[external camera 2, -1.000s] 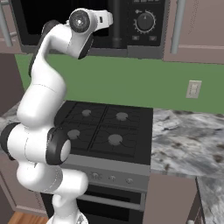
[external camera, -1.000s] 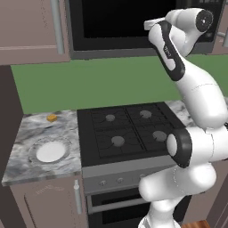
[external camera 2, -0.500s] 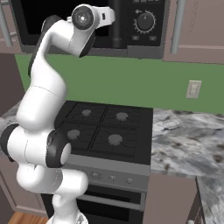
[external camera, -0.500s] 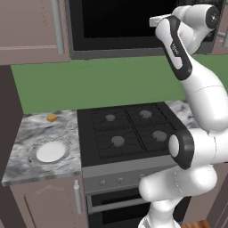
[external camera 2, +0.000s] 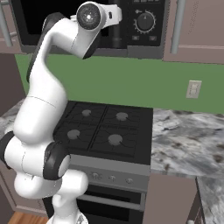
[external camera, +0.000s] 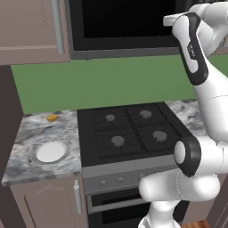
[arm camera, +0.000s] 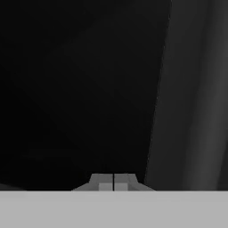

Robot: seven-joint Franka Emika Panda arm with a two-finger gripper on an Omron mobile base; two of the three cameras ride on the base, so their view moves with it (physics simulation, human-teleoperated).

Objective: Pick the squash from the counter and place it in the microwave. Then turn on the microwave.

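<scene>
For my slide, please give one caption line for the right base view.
White arm raised to the microwave above the black stove, beside the marbled counter.

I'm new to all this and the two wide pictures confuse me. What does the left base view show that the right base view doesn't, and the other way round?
Left base view alone: a white plate and a tiny yellow-orange cube on the marbled counter left of the stove.

Right base view alone: the microwave's control panel with its round dial, a wall outlet, and the counter stretch on the stove's other side.

Both: the black four-burner stove, the green wall, the microwave's dark door, and the white arm raised toward it.
</scene>
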